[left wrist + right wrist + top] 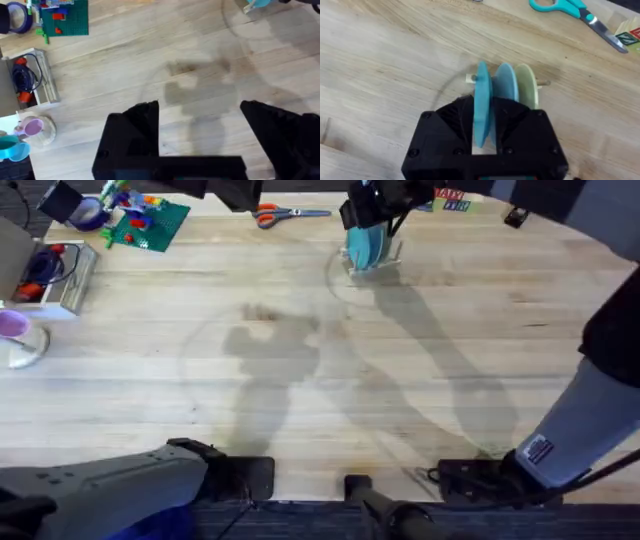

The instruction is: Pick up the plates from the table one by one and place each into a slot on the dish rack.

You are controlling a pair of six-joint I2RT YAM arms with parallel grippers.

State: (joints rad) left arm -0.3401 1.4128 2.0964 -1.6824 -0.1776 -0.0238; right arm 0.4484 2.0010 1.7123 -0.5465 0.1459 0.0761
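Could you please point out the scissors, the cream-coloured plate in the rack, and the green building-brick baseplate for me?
scissors [555, 5]: right wrist view, on the teal handle.
cream-coloured plate [526, 82]: right wrist view, on its upright face.
green building-brick baseplate [160, 225]: overhead view, on its bare green surface.

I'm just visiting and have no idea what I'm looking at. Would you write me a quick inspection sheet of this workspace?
Surface: light wooden table, faint ring marks.
Job's things: dish rack holds a teal plate, pale blue plate and cream plate, all upright.
Clutter: scissors, green brick baseplate, tape roll, purple cup.
Grippers: right gripper jaws opening around the teal plate; left gripper jaws open above bare wood.
Cables: coiled in a small tray.
Surroundings: nothing seen.
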